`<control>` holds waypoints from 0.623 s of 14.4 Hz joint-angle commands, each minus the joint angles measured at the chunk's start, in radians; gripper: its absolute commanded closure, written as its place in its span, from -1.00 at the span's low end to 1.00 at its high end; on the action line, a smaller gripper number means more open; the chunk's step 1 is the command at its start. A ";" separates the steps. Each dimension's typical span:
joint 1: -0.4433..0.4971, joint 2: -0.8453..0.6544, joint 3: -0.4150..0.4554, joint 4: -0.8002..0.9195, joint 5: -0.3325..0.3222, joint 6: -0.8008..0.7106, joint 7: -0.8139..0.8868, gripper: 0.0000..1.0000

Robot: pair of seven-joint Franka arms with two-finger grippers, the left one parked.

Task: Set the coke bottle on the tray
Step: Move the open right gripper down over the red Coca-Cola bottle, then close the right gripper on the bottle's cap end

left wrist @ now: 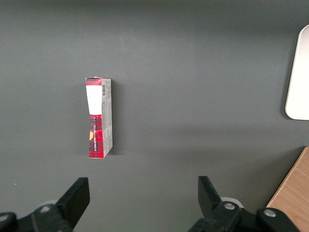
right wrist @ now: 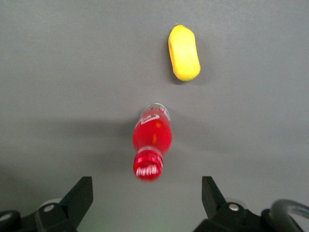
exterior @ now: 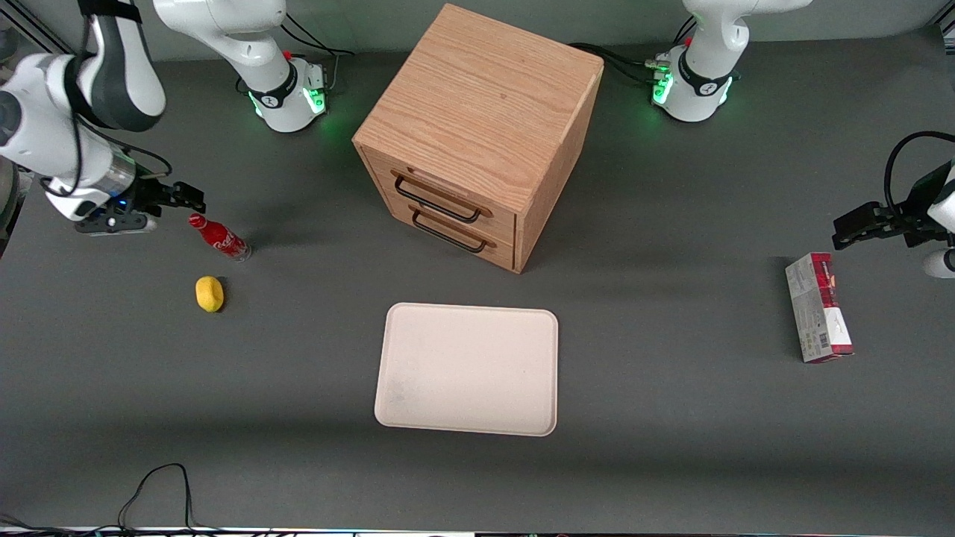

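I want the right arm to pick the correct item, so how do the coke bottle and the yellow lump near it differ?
The coke bottle is slim, red-capped and red-labelled with a clear base; the yellow lump is plain yellow and rounded. The bottle stands upright; the lump lies low on the table, nearer the front camera. The open pincer hovers beside the bottle's cap, not the lump. Both sit toward the working arm's end, off the tray.
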 commanded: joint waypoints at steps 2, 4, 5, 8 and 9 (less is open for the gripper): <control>0.005 0.050 -0.004 -0.032 -0.012 0.081 -0.022 -1.00; 0.005 0.056 -0.004 -0.033 -0.012 0.087 -0.022 -1.00; 0.005 0.055 -0.004 -0.033 -0.012 0.087 -0.022 -1.00; 0.005 0.055 -0.004 -0.033 -0.012 0.088 -0.028 -0.24; 0.005 0.053 -0.004 -0.033 -0.012 0.087 -0.031 0.99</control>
